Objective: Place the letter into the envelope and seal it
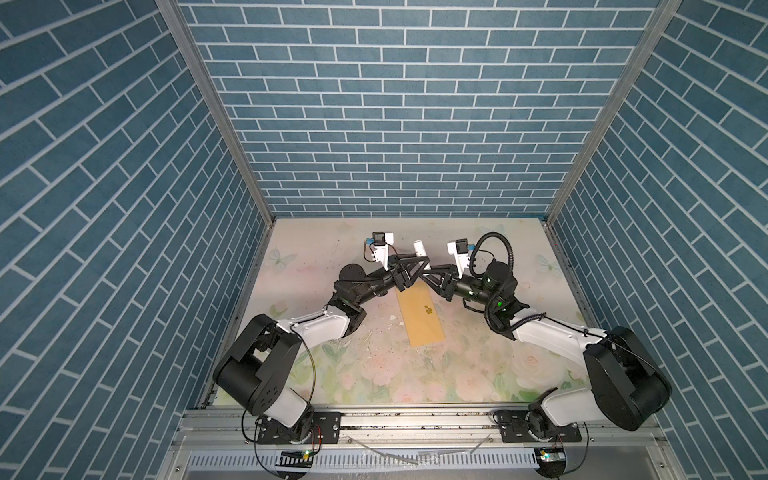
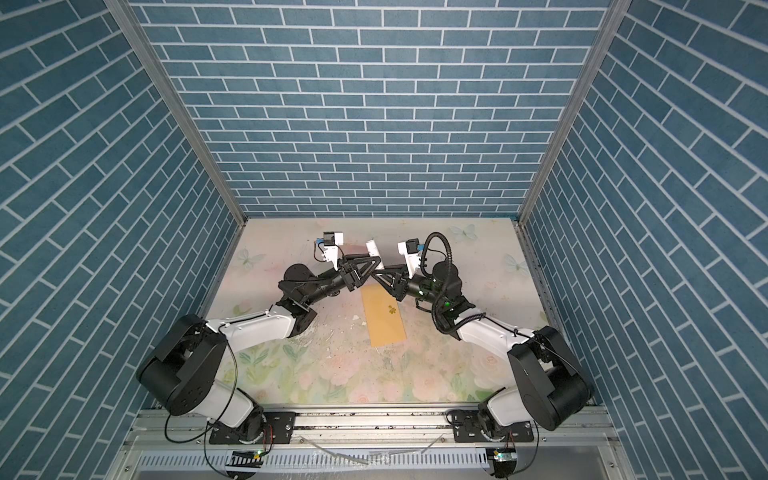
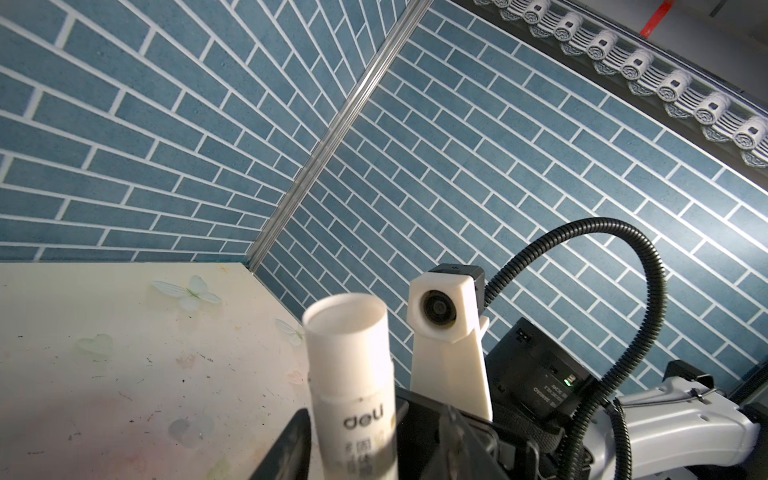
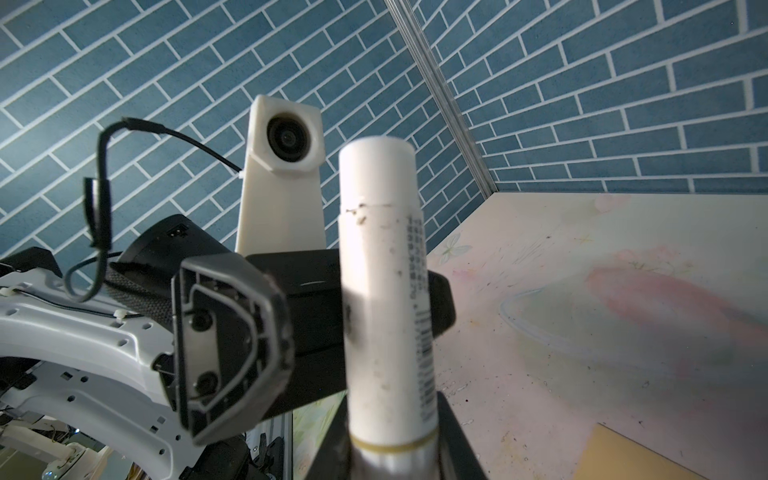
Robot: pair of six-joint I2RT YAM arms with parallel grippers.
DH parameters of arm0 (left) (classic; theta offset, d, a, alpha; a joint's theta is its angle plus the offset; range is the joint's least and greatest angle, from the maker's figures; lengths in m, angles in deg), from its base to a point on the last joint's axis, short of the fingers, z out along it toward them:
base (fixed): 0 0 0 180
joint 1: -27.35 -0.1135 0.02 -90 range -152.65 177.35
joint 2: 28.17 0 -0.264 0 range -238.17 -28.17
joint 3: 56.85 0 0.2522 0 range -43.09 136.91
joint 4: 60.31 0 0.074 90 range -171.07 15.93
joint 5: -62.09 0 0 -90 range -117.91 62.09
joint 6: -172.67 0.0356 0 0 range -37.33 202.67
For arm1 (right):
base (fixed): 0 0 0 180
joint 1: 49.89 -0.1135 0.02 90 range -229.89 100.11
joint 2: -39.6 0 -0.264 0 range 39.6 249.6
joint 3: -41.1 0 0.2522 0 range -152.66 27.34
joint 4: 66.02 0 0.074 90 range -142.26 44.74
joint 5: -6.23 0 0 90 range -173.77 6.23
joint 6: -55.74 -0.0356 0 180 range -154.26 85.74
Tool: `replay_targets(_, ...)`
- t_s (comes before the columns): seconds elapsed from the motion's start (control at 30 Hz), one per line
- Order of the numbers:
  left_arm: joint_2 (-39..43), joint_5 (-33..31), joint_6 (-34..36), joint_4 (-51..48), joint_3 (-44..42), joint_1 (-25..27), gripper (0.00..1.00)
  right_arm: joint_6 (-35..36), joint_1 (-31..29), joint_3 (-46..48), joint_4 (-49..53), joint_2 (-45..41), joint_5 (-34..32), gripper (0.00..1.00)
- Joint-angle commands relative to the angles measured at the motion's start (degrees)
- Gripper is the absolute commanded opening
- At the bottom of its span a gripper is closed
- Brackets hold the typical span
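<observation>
Top views, the table (image 1: 478, 365): floral print, scuffed and speckled, and both arms meet over its middle, toward 12 o'clock.
Left arm (image 1: 316, 328): in from 8 o'clock, reaching toward the centre.
Left gripper (image 1: 417, 266): right at the 12 o'clock end of the envelope. In the left wrist view its dark fingers (image 3: 297, 440) flank the white tube, but I cannot tell whether they clamp it or merely stand beside it.
Glue stick (image 1: 419, 249): a white tube, capped end up and leaning toward 12 o'clock, sitting between the two grippers in both top views. The left wrist view shows "deli" printed on the body (image 3: 349, 365).
Envelope (image 1: 419, 316): mustard yellow, flat on the table at centre, long axis running roughly 12 to 6 o'clock. The gold emblem (image 1: 428, 308) is face up, toward its 3 o'clock edge. Its 12 o'clock end lies under the grippers.
Right gripper (image 1: 428, 276): nose to nose with the left one, and clamped on the tube's lower end. In the right wrist view the tube rises straight out of the jaws, just above a gold ring (image 4: 395, 446).
Right arm (image 1: 548, 336): in from 4 o'clock, a black ribbed cable (image 1: 503, 249) looping over the wrist.
</observation>
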Motion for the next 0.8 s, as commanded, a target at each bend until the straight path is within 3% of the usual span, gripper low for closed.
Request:
replay_targets(0.0, -0.94, 0.06, -0.31, 2.58, -0.74, 0.25, 0.47, -2.12, 0.06, 0.94, -4.14, 0.51, 1.31, 0.0)
replay_targets(0.43, -2.41, -0.01, -1.42, 3.88, -0.07, 0.34, 0.27, -2.83, 0.05, 0.51, -4.81, 1.72, 1.85, 0.0)
replay_targets(0.7, -2.96, -0.1, -1.06, 4.23, -0.49, 0.34, 0.0, -2.58, 0.02, 0.11, -3.46, 1.87, 1.71, 0.0)
replay_targets(0.77, -2.96, -0.1, -0.71, 3.92, -0.49, 0.34, 0.0, -2.5, 0.05, -0.01, -3.32, 1.89, 1.83, 0.0)
